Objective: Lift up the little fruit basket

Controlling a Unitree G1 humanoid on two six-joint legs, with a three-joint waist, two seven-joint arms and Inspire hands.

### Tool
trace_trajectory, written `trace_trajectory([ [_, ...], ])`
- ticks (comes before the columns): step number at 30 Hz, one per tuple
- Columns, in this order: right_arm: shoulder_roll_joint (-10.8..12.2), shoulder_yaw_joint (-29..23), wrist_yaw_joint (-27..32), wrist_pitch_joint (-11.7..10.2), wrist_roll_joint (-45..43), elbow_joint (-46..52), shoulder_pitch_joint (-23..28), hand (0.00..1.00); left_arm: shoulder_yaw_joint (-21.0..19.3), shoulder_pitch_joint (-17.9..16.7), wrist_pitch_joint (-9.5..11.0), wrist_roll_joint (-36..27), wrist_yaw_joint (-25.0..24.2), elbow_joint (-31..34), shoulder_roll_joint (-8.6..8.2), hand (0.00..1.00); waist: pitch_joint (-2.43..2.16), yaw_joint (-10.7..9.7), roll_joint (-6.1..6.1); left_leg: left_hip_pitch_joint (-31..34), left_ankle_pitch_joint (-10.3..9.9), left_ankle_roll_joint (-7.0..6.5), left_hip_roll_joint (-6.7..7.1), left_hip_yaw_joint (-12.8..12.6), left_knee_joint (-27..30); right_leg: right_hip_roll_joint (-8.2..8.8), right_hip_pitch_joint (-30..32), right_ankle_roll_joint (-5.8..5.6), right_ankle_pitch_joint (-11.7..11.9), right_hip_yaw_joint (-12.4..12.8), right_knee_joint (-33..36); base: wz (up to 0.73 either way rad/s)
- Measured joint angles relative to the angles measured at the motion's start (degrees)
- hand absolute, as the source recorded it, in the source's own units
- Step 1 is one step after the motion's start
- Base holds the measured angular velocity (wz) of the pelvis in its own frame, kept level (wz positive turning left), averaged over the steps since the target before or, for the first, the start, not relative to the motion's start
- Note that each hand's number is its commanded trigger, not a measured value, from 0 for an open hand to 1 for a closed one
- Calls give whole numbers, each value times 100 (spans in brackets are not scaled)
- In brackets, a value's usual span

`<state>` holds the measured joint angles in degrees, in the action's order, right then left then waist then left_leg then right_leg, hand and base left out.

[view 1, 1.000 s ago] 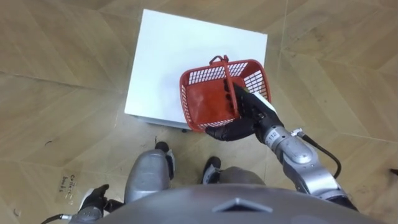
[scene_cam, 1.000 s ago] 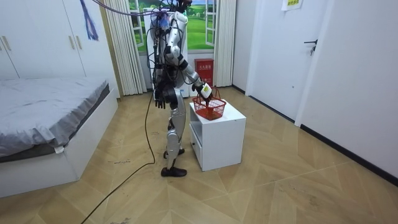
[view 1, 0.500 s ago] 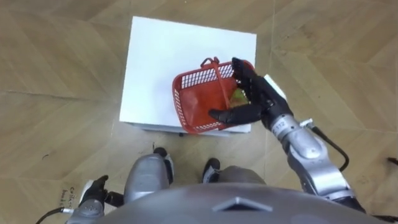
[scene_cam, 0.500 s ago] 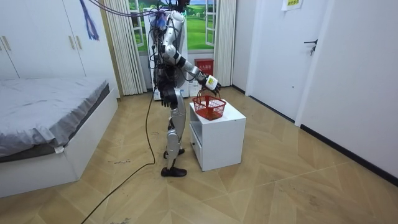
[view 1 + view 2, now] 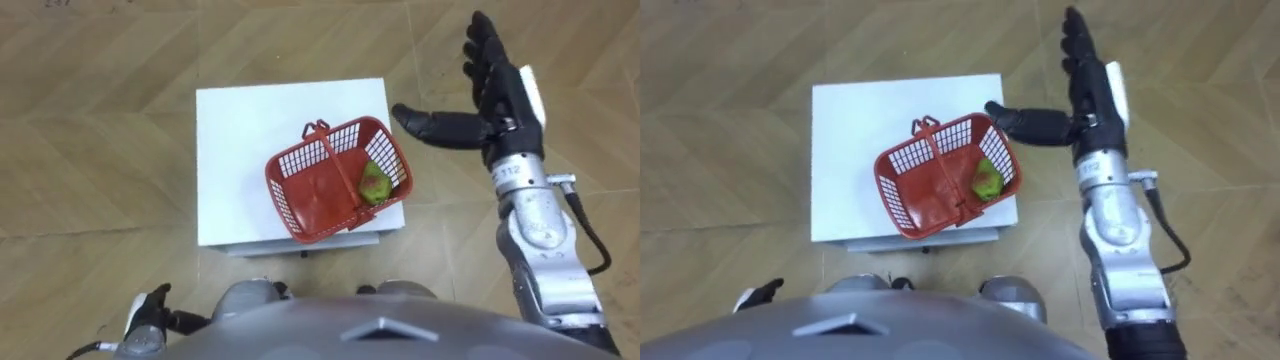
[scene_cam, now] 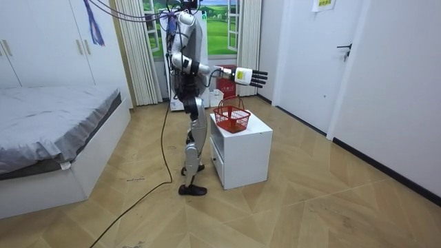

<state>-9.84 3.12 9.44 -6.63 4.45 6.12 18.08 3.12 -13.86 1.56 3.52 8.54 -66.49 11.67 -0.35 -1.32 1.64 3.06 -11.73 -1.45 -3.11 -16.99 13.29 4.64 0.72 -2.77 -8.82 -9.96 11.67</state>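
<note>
One red plastic mesh basket [image 5: 322, 195] with a thin hoop handle is sitting on the flat top of a white square cabinet [image 5: 240, 150]. It is lying toward the 5 o'clock corner of that top, its near rim reaching the front edge. A green, lumpy fruit [image 5: 375, 184] is lying inside it at the 3 o'clock end. The robot's right hand [image 5: 497, 105] is hanging in the air at about 2 o'clock from the basket, clear of it, spread wide with straight fingers pointing toward 12 o'clock and the thumb reaching toward 9 o'clock; it is holding nothing. A second ago this hand was low against the basket's near right side, and half a second ago its fingers were lying over the fruit end; it has since lifted up and away, while the basket is staying on the cabinet. In the room view the robot is standing upright beside the cabinet with the right arm stretched out level above the basket. The left hand [image 5: 148, 318] is hanging low at 7 o'clock; whether it is spread or curled I cannot tell.
</note>
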Motion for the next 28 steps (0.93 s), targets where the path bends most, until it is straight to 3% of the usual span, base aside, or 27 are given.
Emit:
trace_trajectory([
  [1, -8, -81, 165, -33, 6, -19, 5, 0, -77, -23, -20, -13, 5, -1, -1, 0, 28, -5, -47, -39, 2, 3, 9, 0, -22, 1, -22, 0, 0, 17, -8, -6],
  [5, -20, -307, 488, -231, -42, -734, 140, 0, -188, -241, -48, 120, 66, 187, -51, 0, 1, -113, -58, -283, 6, 7, 70, 57, -168, 28, -244, -18, -11, -60, -117, 9],
  [9, -5, -300, 492, -181, -243, -2178, 532, 0, -283, -281, -168, 114, 78, 339, -82, 0, -4, -133, -95, -418, 6, 7, 97, 164, -193, 32, -418, -18, -11, -124, -149, 13],
  [12, -1, -261, 440, -27, -425, -3408, 544, 0, -321, -255, -277, 244, 79, 394, -115, 0, -4, -95, -122, -493, 4, 9, 113, 164, -220, 34, -516, -21, -13, -102, -200, 0],
  [14, 6, -262, 437, 53, -394, -4078, 535, 0, -462, -252, -337, 396, 78, 452, -190, 0, 32, -58, -113, -559, 4, 10, 136, 177, -292, 43, -583, -45, -28, -108, -207, -3],
  [16, 34, -262, 412, 209, -319, -4843, 487, 0, -559, -210, -463, 588, 76, 467, -252, 0, 23, -36, -108, -567, 3, 9, 179, 263, -300, 84, -597, -125, -94, -138, -201, 10],
  [20, 33, -277, 384, 384, -361, -5980, 206, 0, -764, -232, -663, 798, 70, 457, -312, 0, 32, 15, -74, -614, 4, 9, 194, 328, -312, 83, -705, -126, -119, -154, -215, 8],
  [25, 65, -264, 221, 1010, -1078, -7149, -160, 0, -976, -349, -1053, 1207, -57, 465, -431, 0, 23, 39, 6, -693, -3, 14, 237, 506, -253, 113, -838, -138, -187, -288, -204, 15],
  [28, 80, -220, -12, 1371, -1330, -7324, -190, 0, -973, -349, -1221, 1237, -156, 457, -479, 0, 24, 152, -7, -726, -5, 12, 241, 573, -253, 115, -901, -138, -187, -349, -201, 10],
])
